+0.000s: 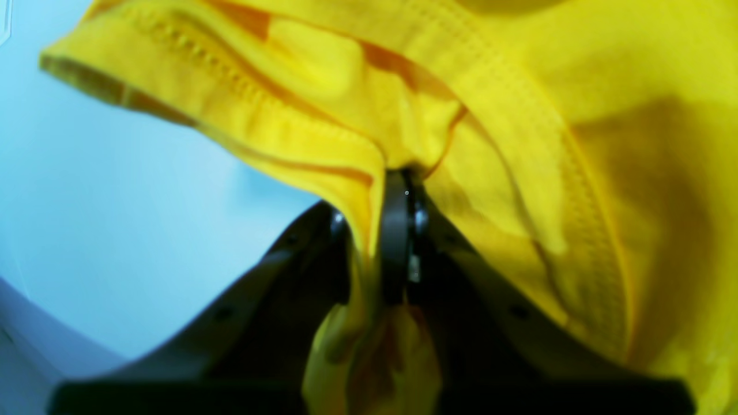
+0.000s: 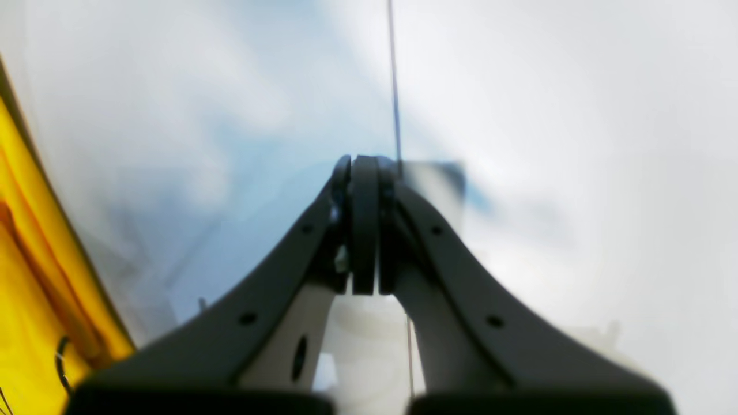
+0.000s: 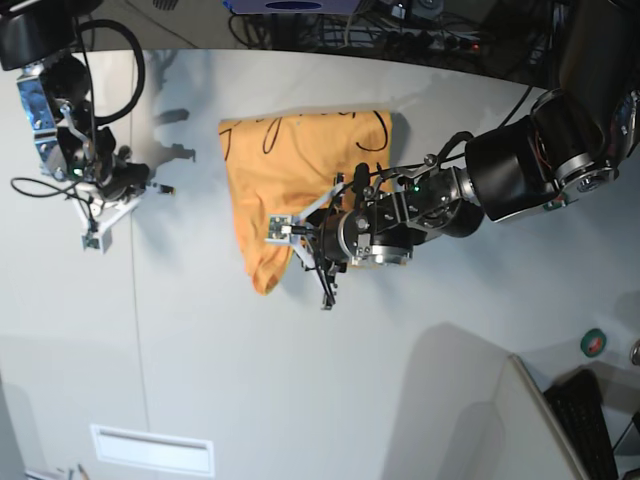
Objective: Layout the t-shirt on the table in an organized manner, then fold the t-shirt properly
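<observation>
Gripping a bunched fold of the t-shirt (image 1: pixel 507 144) in my left gripper (image 1: pixel 398 190); jaws pressed together on the fabric, yellow cloth trapped between the pads and spilling out below them. A stitched hem runs diagonally across the left wrist view, with darker orange creases where the cloth doubles over.

Base view: the t-shirt (image 3: pixel 290 160) lies on the table (image 3: pixel 300 370), upper centre, partly folded into a rough tall block, with thin black line markings near its far edge. Its near corner droops to a rounded point. My left gripper (image 3: pixel 290 232) sits at the shirt's near right edge, arm reaching in from the right of that view.

My right gripper (image 2: pixel 364 164) has its jaws fully together with nothing between them. It is over bare table (image 2: pixel 576 115), beside a thin dark seam line (image 2: pixel 394 75). The shirt's yellow edge (image 2: pixel 29 288) shows only at the left margin of the right wrist view, apart from the fingers. In the base view the right gripper (image 3: pixel 100 235) is well apart from the shirt, on the left
</observation>
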### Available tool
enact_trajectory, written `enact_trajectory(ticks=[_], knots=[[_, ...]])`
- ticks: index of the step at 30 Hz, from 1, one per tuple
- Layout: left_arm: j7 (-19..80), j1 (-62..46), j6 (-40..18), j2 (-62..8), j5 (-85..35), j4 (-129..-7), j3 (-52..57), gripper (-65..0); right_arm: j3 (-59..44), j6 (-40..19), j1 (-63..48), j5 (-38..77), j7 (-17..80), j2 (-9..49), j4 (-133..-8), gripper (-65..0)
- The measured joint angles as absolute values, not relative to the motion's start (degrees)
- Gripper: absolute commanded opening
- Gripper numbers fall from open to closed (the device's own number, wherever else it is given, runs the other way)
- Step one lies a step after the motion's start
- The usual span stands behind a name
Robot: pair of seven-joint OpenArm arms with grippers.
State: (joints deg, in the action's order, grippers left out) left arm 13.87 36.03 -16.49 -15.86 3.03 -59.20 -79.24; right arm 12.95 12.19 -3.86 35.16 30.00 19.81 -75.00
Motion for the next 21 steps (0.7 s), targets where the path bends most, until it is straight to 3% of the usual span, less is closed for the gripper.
enact_trajectory(ticks=[11,15,17,19,21], knots=[[14.3,36.1,-16.5,-14.9,3.0,-59.2,-79.2,-65.0,13.0,12.2,-3.9,35.2,30.0,19.4,-75.0,-65.0],[14.3,36.2,-16.5,-14.4,3.0,-59.5,-79.2,-37.4,13.0,12.2,-3.7,35.2,30.0,19.4,-75.0,-65.0],[14.3,36.9,-16.5,-14.7,2.8,-60.6,-79.2,-26.8,13.1,12.2,-3.5,35.2,30.0,19.4,-75.0,-65.0],[14.3,37.7,-16.5,-15.0,2.8,-62.1,-78.9,-22.1,13.1,12.2,-3.5,35.2,30.0,19.4,-75.0,-65.0],[14.3,37.4,-17.1,-14.9,2.7,-63.5,-74.9,-21.7,13.1,12.2,-3.6,35.2,30.0,19.4,-75.0,-65.0]])
